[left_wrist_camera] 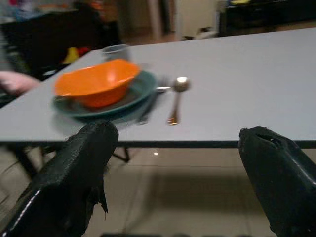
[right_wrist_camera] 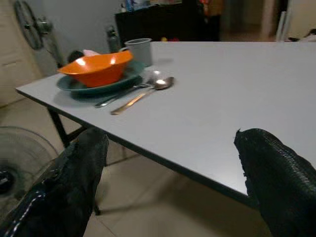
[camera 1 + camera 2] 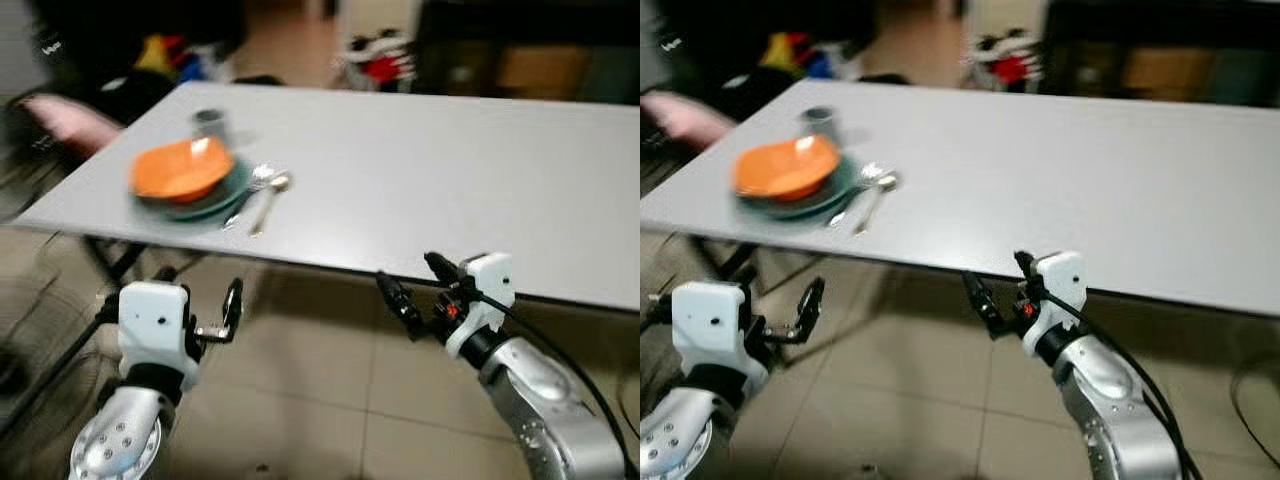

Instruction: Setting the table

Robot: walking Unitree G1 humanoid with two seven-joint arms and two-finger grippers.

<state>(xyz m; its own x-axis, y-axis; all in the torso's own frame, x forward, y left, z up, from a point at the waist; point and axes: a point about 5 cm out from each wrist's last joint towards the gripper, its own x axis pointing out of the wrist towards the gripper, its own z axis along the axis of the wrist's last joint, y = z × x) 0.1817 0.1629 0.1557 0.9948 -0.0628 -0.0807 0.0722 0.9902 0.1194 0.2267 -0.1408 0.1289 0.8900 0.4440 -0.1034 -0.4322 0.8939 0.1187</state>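
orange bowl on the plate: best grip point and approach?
Pinch the orange bowl at its rim, on the side nearest the table edge, coming from above. It sits upright and open on the green plate; a cup crowds behind, cutlery beside.

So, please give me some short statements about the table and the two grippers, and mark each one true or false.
1. The orange bowl sits on a green plate. True.
2. The spoon lies inside the bowl. False: it lies on the table, beside the plate.
3. A grey cup stands behind the bowl. True.
4. The right gripper holds the spoon. False: it is open and empty, below the table's near edge.
5. The left gripper is open and empty. True.
6. The place setting is at the table's right end. False: it is near the left end.
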